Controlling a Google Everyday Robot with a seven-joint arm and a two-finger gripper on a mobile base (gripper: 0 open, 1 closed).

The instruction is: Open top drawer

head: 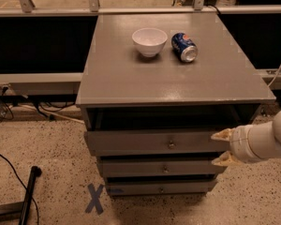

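While its arm (270,140) is cut off, gripper (222,147) spread wide at right end of top drawer (145,142), contact unclear

Spread pincer (221,148) at right end of top drawer (150,142)

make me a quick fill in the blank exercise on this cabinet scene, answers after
1. The white bowl stands on the cabinet top, to the picture's ____ of the blue can.
2. The blue can lies on its ____.
3. The gripper is at the picture's ____ end of the top drawer.
4. The top drawer's front carries one small round ____ at its centre.
Missing words: left; side; right; knob.
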